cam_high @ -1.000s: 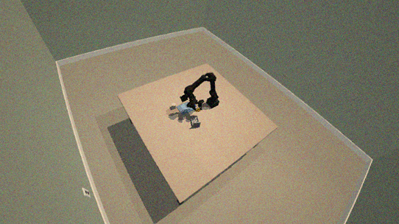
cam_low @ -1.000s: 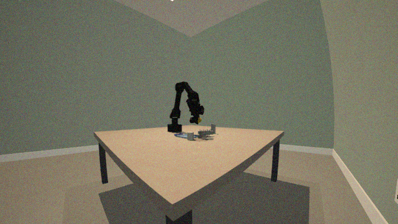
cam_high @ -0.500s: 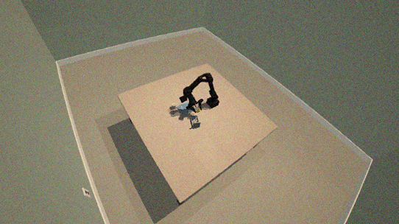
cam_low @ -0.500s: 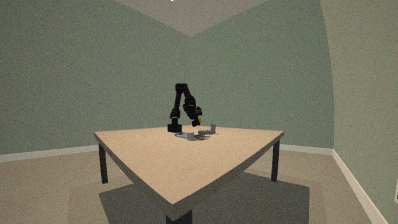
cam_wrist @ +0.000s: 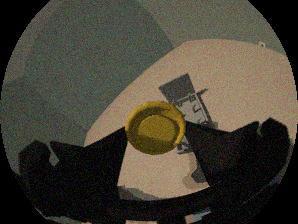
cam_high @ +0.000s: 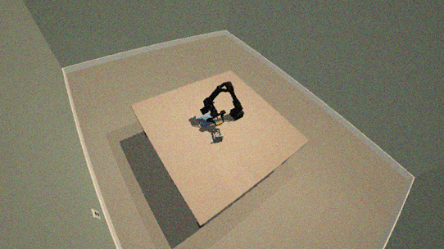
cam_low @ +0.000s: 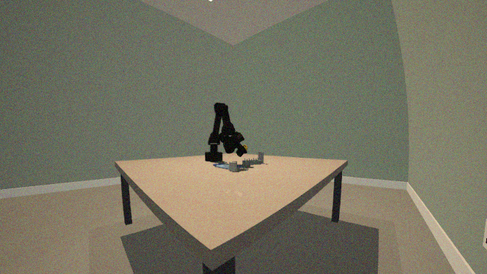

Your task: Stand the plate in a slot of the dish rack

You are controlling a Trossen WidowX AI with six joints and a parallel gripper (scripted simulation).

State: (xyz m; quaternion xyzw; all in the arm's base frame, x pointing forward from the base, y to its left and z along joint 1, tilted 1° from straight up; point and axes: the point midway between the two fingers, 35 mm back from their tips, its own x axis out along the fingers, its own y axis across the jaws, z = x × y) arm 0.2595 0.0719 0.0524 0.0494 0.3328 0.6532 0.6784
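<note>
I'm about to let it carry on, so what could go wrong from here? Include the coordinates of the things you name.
The yellow plate (cam_high: 220, 123) (cam_low: 245, 147) (cam_wrist: 131, 129) is gripped between the gripper's (cam_wrist: 155, 131) fingers but not in the dish rack (cam_high: 217, 135) (cam_low: 260, 157) (cam_wrist: 194, 111). It might catch the rack's rails if lowered off line with a slot. Let go too early, it could drop onto the table (cam_high: 208, 183) (cam_low: 214, 207) (cam_wrist: 150, 172).

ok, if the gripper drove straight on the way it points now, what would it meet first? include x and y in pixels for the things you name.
Past the yellow plate (cam_high: 220, 123) (cam_low: 245, 147) (cam_wrist: 156, 127) it holds, probably the tabletop (cam_high: 213, 179) (cam_low: 214, 200) (cam_wrist: 150, 175) or near edge of the dish rack (cam_high: 219, 140) (cam_low: 260, 157) (cam_wrist: 177, 89); depth unclear.
</note>
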